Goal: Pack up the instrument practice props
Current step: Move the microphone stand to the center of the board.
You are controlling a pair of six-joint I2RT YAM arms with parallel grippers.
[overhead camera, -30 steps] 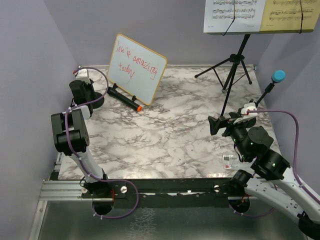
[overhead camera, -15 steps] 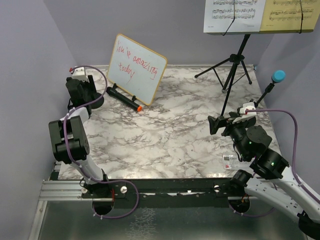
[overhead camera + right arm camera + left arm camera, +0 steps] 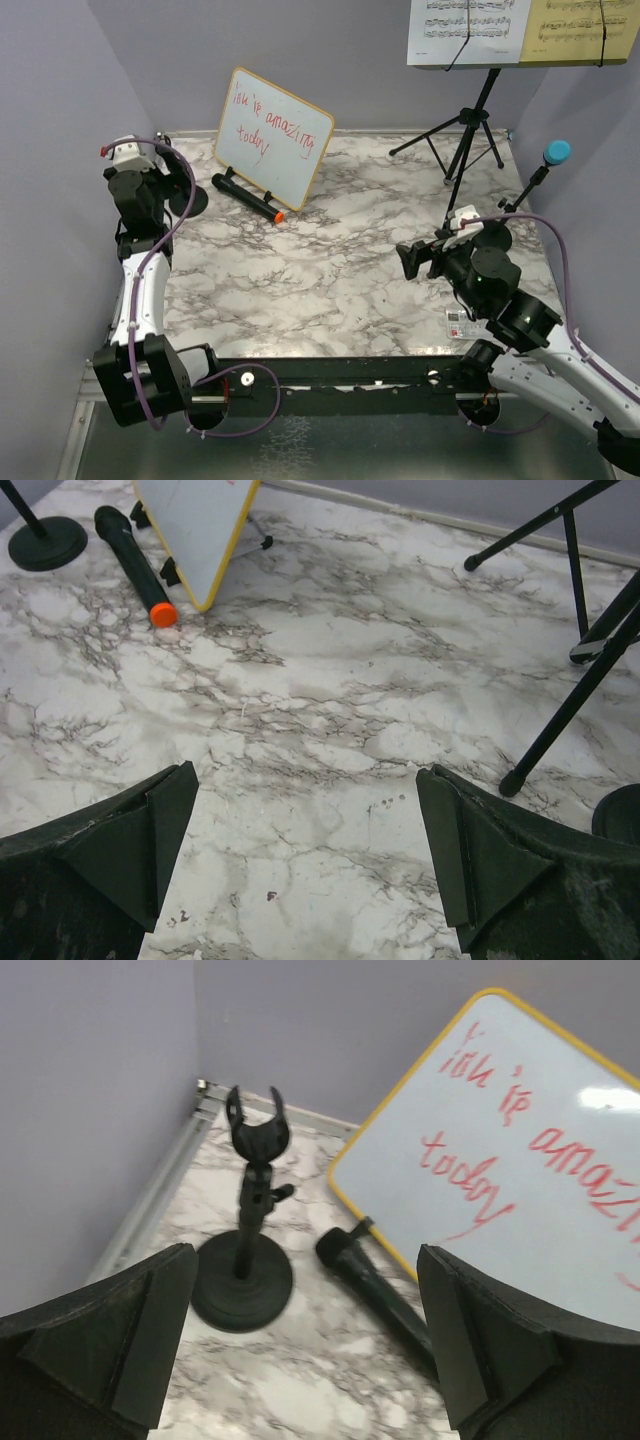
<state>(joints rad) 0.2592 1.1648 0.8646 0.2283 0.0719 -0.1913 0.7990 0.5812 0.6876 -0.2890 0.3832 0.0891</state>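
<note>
Packing looks barely begun, by my reckoning: every prop sits out on the table [image 3: 330, 285], nothing is stowed, and I see nowhere in view to stow it. My left pincer [image 3: 305, 1305] is spread wide and pinches nothing. It hangs over the far left corner, with a holder [image 3: 243, 1278] upright just beyond it, its clip empty. The black mic [image 3: 372, 1288] lies flat to the right of that holder, just beside the foot of the whiteboard [image 3: 520, 1160]. My right pincer [image 3: 305, 815] is spread too and empty, over bare marble on the right. Everything is left to do. By count there are two mics, the black mic and a blue mic [image 3: 556, 152] perched at the far right on the second holder [image 3: 528, 187]. There are two holders, then a white sheet [image 3: 468, 30] and a yellow sheet [image 3: 582, 30], both on the one stand [image 3: 468, 140].
</note>
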